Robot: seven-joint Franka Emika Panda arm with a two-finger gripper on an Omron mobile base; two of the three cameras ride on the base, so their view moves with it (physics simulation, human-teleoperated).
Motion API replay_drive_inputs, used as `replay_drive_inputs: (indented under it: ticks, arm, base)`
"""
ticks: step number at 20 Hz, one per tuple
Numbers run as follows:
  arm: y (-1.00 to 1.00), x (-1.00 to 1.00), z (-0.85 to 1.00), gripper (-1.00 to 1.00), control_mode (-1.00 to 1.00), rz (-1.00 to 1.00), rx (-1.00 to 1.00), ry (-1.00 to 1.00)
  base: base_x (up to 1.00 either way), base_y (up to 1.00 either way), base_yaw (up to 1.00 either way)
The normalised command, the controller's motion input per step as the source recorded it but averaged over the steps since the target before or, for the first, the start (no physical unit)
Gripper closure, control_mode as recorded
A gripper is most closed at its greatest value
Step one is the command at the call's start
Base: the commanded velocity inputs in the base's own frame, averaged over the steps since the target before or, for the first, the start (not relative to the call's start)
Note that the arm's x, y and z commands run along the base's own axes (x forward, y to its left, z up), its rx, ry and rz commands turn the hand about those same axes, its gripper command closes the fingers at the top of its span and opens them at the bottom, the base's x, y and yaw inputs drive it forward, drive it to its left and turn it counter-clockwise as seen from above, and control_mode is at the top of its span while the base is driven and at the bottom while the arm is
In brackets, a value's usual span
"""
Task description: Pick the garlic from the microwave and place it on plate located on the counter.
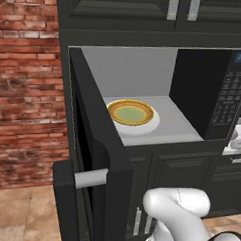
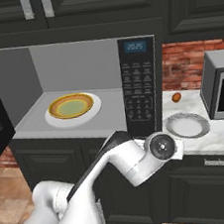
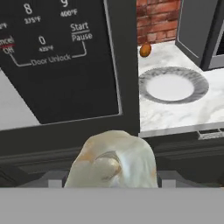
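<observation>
Currently the carry step is judged to be in hand: the garlic [image 3: 111, 159] is seen in the hand view right at the gripper, outside the microwave [image 2: 79, 78] and just in front of its keypad panel [image 3: 57, 57]. The fingertips show on either side of the bulb, closed against it; the bulb being up against the hand suggests it is held, but that is a judgement only. In the right base view the wrist [image 2: 161, 147] is seen low, just below the keypad panel, between the microwave and the plate [image 2: 187, 125].

The plate is bare and sits on the counter [image 2: 221, 132] just right of the microwave. Next move, as judged: the garlic needs to be lifted above counter level, carried right of the microwave to over the plate centre, lowered, then released.

Other things: an orange-rimmed dish [image 1: 131, 113] is left inside the microwave cavity; the microwave door [image 1: 98, 156] stands open to the left with its grey handle [image 1: 91, 179]. A small brown item [image 2: 176, 97] lies on the counter behind the plate, near the brick wall [image 2: 183, 64]. A second appliance [image 2: 221, 89] stands right of the plate. The counter edge and the microwave's right corner are what could be clipped on the way up.
</observation>
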Motion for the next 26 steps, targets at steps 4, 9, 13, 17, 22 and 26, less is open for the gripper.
replay_drive_inputs:
  ticks: [4,9,13,17,22,26]
  arm:
    - [-1.0,0.23,0.0,1.0,-1.0,0.06,0.06,-0.01]
    - [-0.97,0.61,-0.02,1.0,-1.0,0.2,0.08,-0.03]
    - [-0.81,0.45,-0.18,1.0,-1.0,0.24,0.04,-0.04]
    - [-0.58,0.27,-0.39,1.0,-1.0,0.22,0.0,-0.06]
    - [-0.32,0.56,-0.09,1.0,-1.0,0.22,0.01,-0.1]
    - [0.0,0.57,-0.1,1.0,-1.0,0.18,0.0,-0.04]
  base:
    - [0.0,0.0,0.0]
    - [0.0,0.0,0.0]
    - [0.0,0.0,0.0]
    - [0.0,0.0,0.0]
    - [0.0,0.0,0.0]
    - [0.0,0.0,0.0]
